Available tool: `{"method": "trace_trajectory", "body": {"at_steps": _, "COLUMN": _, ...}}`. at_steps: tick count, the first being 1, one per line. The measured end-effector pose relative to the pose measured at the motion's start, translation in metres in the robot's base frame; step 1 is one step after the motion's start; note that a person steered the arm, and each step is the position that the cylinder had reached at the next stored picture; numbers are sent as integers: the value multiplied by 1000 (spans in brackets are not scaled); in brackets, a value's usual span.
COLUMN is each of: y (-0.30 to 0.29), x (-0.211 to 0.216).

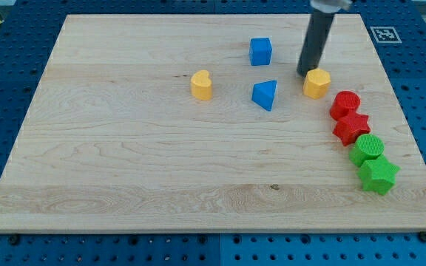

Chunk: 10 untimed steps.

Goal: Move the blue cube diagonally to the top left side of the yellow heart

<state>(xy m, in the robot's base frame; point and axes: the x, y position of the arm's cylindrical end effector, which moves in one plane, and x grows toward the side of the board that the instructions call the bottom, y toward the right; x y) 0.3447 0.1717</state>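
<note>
The blue cube [260, 52] sits upper centre of the wooden tabletop [124, 170], up and to the right of the yellow heart [202, 85]. A blue wedge [265, 94] lies below the cube. My tip [305, 73], a plain rod with nothing to open or close, stands right of the cube, just beside a yellow hexagon [316, 83].

Bright, even light — soft shadows, sharp focus throughout.
</note>
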Motion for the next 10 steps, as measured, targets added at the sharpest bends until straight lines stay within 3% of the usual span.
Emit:
{"method": "trace_trajectory", "body": {"at_steps": 1, "y": 13, "x": -34}}
{"method": "trace_trajectory", "body": {"at_steps": 2, "y": -17, "x": -38}}
{"method": "trace_trajectory", "body": {"at_steps": 7, "y": -234, "x": -39}}
{"method": "trace_trajectory", "body": {"at_steps": 10, "y": -297, "x": -80}}
